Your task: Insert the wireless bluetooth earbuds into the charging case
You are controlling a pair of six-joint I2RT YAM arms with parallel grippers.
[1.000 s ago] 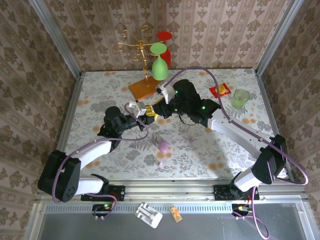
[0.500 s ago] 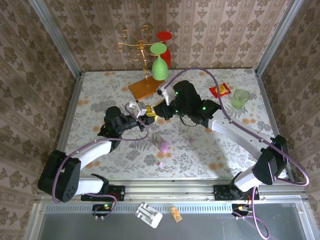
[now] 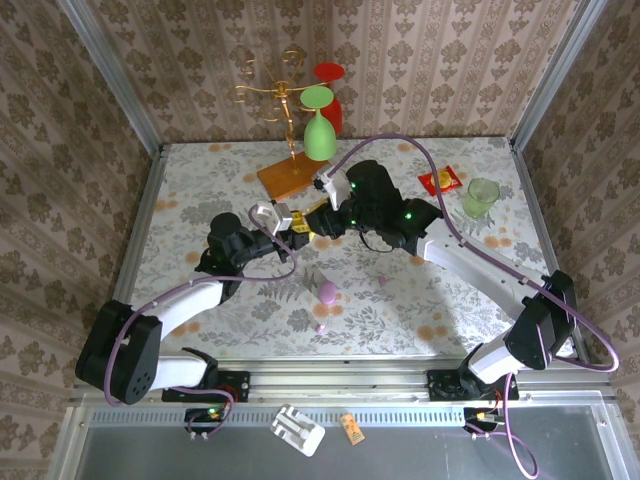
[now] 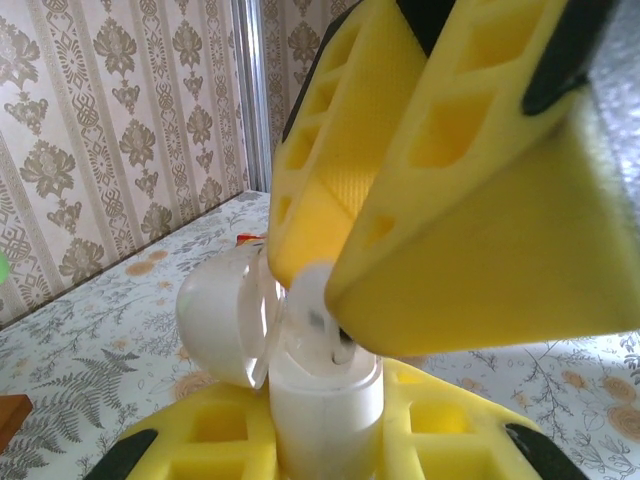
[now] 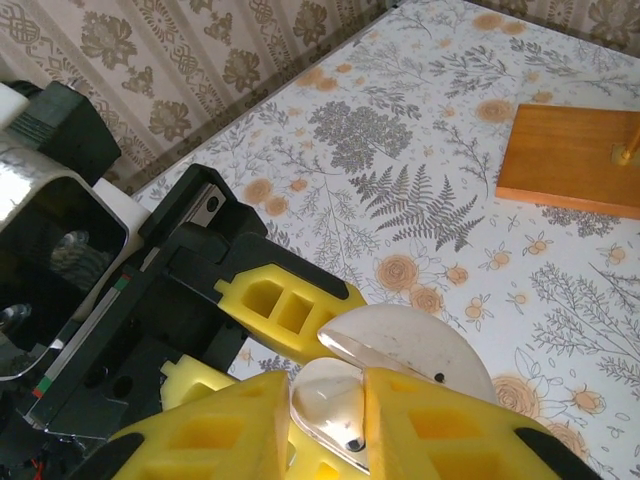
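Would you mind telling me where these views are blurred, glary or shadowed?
Left wrist: the near yellow fingers and white case are soft, the wallpaper crisper. Right wrist: table print sharp, bright sheen on the lid. Top external: even light, sharp, soft shadow beside the right arm.

My left arm (image 3: 185, 302) and right arm (image 3: 470, 262) are built of white links with black joints, and each one stands on a black base (image 3: 215, 385). A thin lilac cable (image 3: 390, 137) runs in loose loops along each arm, and small green lights (image 3: 405, 213) shine on the black wrist of the right one. My left fingers (image 4: 440, 430) and right fingers (image 5: 440, 435) are bright yellow blocks with square hollow cells and black corners.
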